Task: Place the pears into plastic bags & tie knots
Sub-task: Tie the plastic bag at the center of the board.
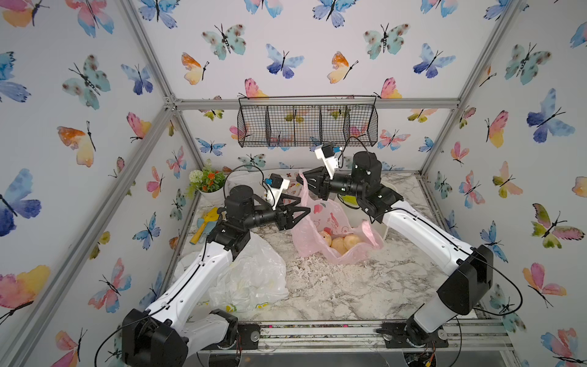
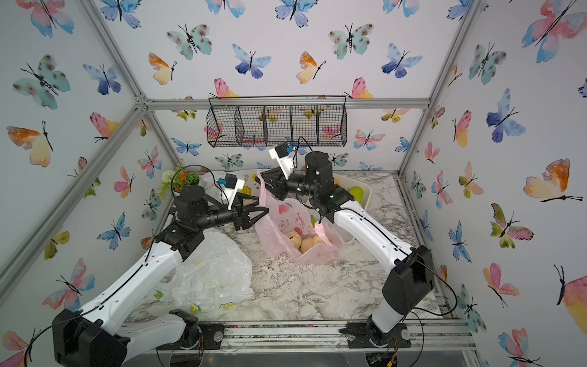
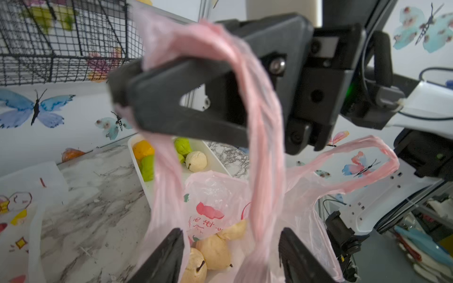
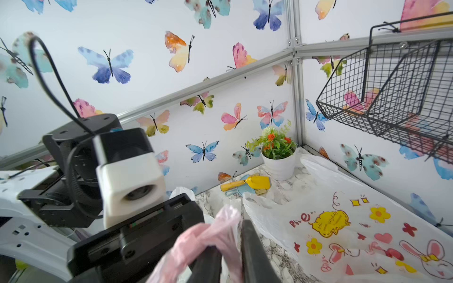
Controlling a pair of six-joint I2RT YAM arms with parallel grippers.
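Right gripper (image 1: 301, 181) fingers (image 4: 252, 252) pinch the raised handle (image 3: 259, 127) of the pink bag (image 1: 330, 219) holding cream pears (image 1: 341, 243); left gripper (image 1: 303, 205) spread wide, gripping nothing, at its left.

1 pink bag (image 1: 330, 219), 1 lemon-print bag (image 1: 254, 279), 1 doodle-print bag (image 4: 343, 232). 3 cream pears (image 1: 338, 244) inside the pink. 1 wire basket (image 1: 307, 122), 1 potted plant (image 1: 208, 184).

Marble table (image 1: 333, 286): pink bag (image 1: 327, 219), lemon-print bag (image 1: 254, 279), doodle bag (image 4: 343, 232), tray (image 3: 146, 190), flowerpot (image 4: 279, 164), scoop (image 4: 247, 183).

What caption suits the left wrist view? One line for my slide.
Right fingers pinch the handle of the pink bag holding cream pears; left fingers stand open.
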